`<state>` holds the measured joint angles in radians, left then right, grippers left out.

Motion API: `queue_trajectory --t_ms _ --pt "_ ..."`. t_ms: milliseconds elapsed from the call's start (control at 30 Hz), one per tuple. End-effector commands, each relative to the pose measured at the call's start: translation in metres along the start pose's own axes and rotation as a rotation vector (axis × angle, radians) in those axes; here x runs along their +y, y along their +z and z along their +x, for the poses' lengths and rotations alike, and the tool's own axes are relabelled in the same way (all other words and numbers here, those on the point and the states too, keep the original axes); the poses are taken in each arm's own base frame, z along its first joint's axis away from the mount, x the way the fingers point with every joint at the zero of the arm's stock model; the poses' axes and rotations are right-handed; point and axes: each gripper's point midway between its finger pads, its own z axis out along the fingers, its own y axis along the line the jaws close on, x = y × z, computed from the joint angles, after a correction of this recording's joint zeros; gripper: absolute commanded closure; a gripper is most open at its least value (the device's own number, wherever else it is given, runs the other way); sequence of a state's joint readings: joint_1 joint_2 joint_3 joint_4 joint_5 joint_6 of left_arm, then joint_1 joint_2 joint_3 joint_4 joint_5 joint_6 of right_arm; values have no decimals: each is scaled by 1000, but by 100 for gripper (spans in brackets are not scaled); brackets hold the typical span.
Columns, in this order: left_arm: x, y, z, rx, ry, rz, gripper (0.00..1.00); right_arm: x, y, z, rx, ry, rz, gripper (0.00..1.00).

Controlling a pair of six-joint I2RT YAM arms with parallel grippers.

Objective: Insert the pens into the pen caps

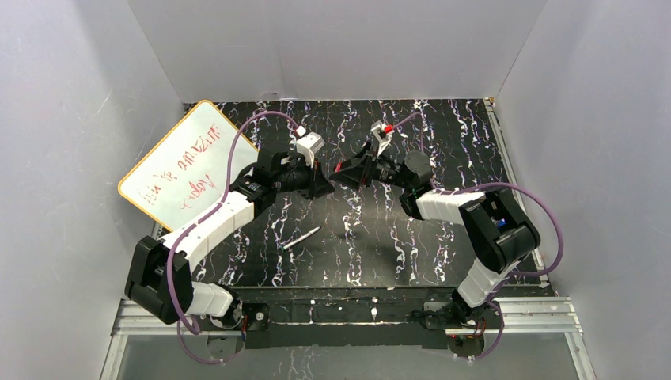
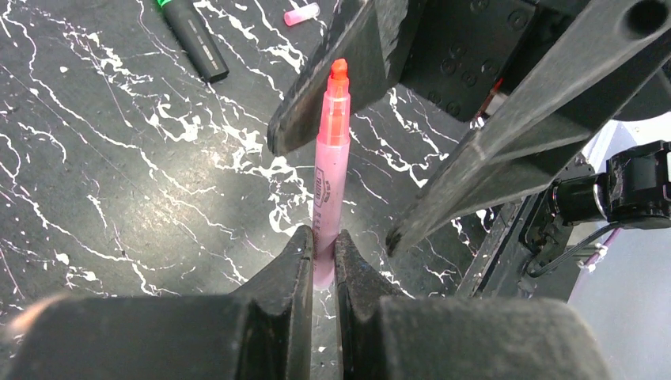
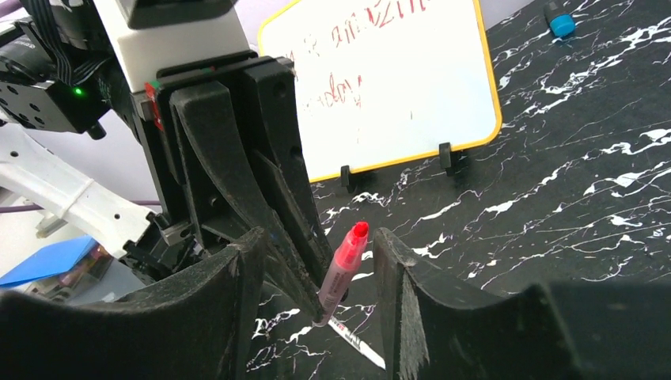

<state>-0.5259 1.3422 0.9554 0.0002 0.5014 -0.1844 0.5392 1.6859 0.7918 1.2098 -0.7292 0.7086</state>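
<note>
My left gripper is shut on the lower end of the slim magenta pen and holds it above the mat, red tip pointing away. My right gripper is open and empty, one finger on each side of that pen near its tip. In the top view the two grippers meet at mid-table, left and right. The white-grey pen lies on the mat. The black pen with green tip and the pale pink cap lie beyond.
The yellow-rimmed whiteboard stands at the far left on small black feet. A small blue object lies on the black marbled mat. White walls enclose the table on three sides.
</note>
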Motion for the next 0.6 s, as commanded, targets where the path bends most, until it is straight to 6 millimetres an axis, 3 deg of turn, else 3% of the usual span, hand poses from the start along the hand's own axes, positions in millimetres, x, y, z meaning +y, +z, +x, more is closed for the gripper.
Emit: queue_trajectory --t_ms 0,300,467,567 --pt "-10 -3 -14 -48 22 34 100 5 9 -9 -1 -59 -33 42" --pt "-11 -3 -13 -46 20 42 100 3 12 -7 10 -48 -33 61" --pt "-11 -2 -11 -44 20 46 100 -2 13 -5 25 -32 -18 83" --pt "-11 0 -7 -41 21 56 100 -3 13 -4 25 -26 -14 90"
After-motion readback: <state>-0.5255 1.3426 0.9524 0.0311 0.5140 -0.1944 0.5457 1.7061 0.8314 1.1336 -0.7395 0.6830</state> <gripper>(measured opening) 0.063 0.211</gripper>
